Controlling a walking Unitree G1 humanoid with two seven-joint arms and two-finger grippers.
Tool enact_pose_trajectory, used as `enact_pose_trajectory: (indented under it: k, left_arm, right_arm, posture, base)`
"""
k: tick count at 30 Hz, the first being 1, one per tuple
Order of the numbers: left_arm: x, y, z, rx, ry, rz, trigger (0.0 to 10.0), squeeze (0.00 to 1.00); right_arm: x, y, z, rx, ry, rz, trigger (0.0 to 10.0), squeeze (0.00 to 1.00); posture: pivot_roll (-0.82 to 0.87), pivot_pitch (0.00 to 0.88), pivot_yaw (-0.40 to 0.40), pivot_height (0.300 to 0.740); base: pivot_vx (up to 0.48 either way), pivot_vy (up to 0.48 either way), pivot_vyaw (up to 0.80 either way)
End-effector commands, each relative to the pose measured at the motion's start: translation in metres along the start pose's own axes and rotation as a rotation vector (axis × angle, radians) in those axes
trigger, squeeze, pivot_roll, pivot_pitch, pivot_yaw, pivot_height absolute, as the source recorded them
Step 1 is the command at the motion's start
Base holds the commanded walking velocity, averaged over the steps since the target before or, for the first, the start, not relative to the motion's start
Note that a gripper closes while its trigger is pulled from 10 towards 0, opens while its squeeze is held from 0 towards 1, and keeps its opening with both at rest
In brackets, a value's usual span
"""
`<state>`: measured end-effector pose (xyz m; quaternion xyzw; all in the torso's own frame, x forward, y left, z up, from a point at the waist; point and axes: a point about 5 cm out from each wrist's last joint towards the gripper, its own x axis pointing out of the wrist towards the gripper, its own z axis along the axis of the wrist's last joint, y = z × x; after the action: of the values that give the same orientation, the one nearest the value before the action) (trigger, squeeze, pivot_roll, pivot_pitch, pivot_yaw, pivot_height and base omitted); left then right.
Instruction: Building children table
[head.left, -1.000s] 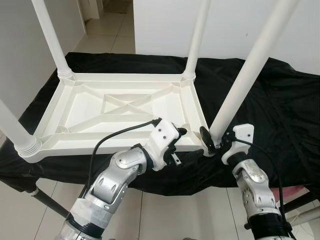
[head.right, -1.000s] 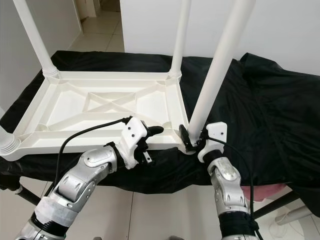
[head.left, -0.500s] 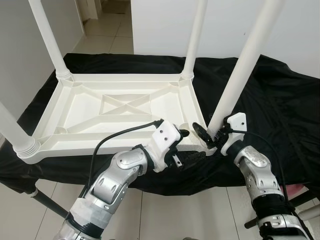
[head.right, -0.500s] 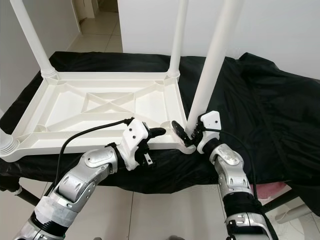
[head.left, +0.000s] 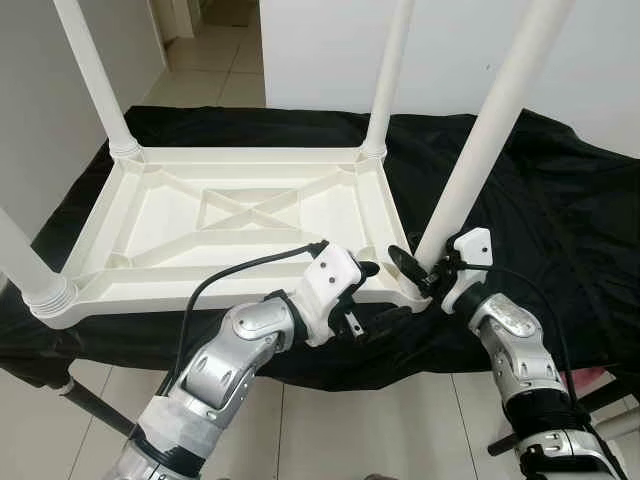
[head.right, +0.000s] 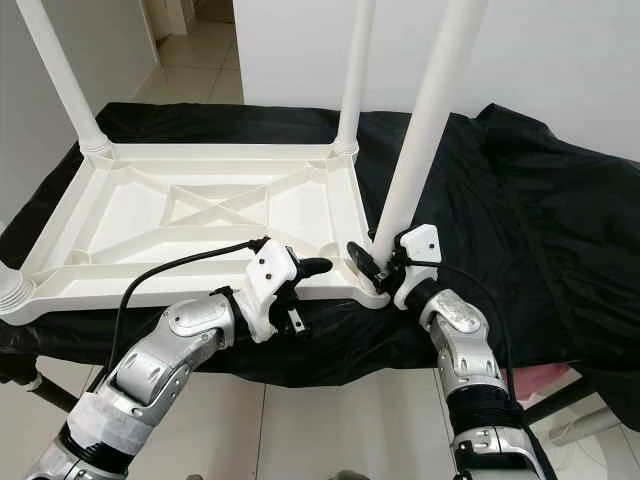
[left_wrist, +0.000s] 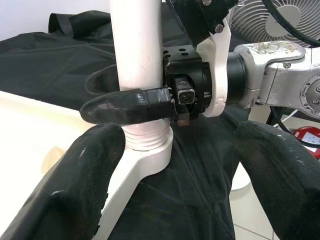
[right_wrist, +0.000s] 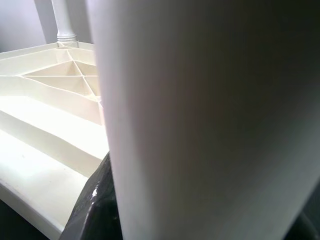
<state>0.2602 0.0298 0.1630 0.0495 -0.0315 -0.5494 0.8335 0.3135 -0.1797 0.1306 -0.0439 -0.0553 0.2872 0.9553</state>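
Observation:
A white plastic children's table (head.left: 200, 285) lies upside down on a surface under a black cloth (head.left: 530, 210), its legs pointing up. My right gripper (head.left: 420, 272) is shut on the near-right leg (head.left: 480, 150) just above its socket at the table's corner. One of its fingers (left_wrist: 125, 107) crosses the front of that leg (left_wrist: 136, 45). My left gripper (head.left: 378, 293) is open at the same corner. One finger is over the table's front rim, the other over the cloth.
Three more legs stand at the far left (head.left: 95, 75), far right (head.left: 388, 75) and near left (head.left: 25, 265) corners. A white fan (left_wrist: 272, 25) stands beyond the cloth on the right. Tiled floor lies below the front edge, a white wall behind.
My right wrist has lifted and turned slightly around the base of the near-right leg, which now stands a little steeper. The left gripper has stayed where it was.

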Motion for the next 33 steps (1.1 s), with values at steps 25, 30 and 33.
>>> enact_pose_trajectory:
  k: [25,30,33]
  left_arm:
    - [-0.003,-0.001,-0.005,0.003,0.007,-0.027,10.0,0.0]
    - [-0.003,-0.001,-0.005,-0.002,0.004,-0.023,10.0,0.0]
    - [-0.003,-0.002,-0.006,-0.002,0.006,-0.032,10.0,0.0]
  right_arm:
    - [-0.014,0.031,-0.01,0.161,0.038,-0.694,10.0,0.0]
    - [-0.01,0.039,-0.006,0.2,0.034,-0.774,10.0,0.0]
    - [-0.009,0.04,-0.004,0.189,0.036,-0.756,10.0,0.0]
  posture:
    - [-0.08,0.0,-0.031,0.74]
    - [-0.09,0.0,-0.019,0.74]
    - [-0.09,0.0,-0.021,0.74]
  base:
    - [0.0,0.0,0.0]
    - [0.0,0.0,0.0]
    - [0.0,0.0,0.0]
